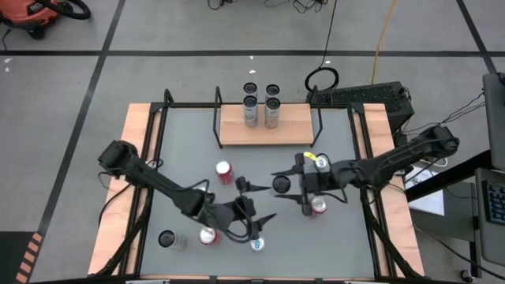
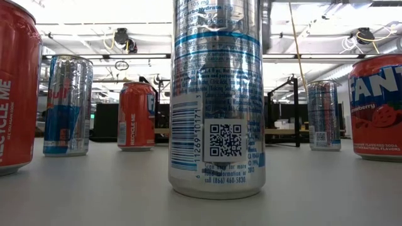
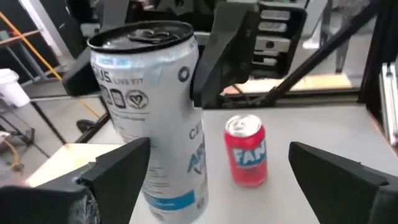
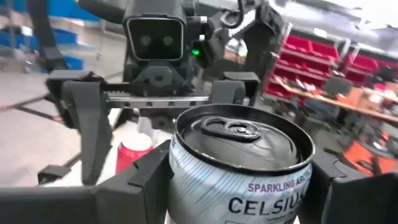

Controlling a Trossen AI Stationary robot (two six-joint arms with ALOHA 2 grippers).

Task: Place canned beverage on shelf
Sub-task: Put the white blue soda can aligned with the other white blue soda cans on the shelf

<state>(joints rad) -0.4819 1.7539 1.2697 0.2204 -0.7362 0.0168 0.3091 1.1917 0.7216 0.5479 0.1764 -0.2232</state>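
My right gripper (image 1: 282, 185) is shut on a silver Celsius can (image 4: 239, 165), which shows with a dark top in the high view (image 1: 281, 184), at the table's middle. My left gripper (image 1: 253, 203) is open and faces that can from the near left. In the left wrist view the can (image 3: 152, 106) is just beyond one of its fingers (image 3: 115, 171); I cannot tell whether they touch. The shelf (image 1: 268, 126), a light-wood board with black rod frames, stands at the far middle and carries several cans (image 1: 251, 110). My right gripper pinches the Celsius can between its two fingers (image 4: 146, 177), on opposite sides of the can's wall just below the top rim (image 4: 186, 155). The fingers come level from the table's right. The can stands about upright, top up; its base is well clear of the table.
Loose cans stand around: a red one (image 1: 224, 171), a Fanta can (image 1: 318, 207) under the right arm, a red one (image 1: 207, 235), a dark-topped one (image 1: 166, 238) and a blue-topped one (image 1: 257, 244) near the front edge. Wooden strips and black rails edge the grey table.
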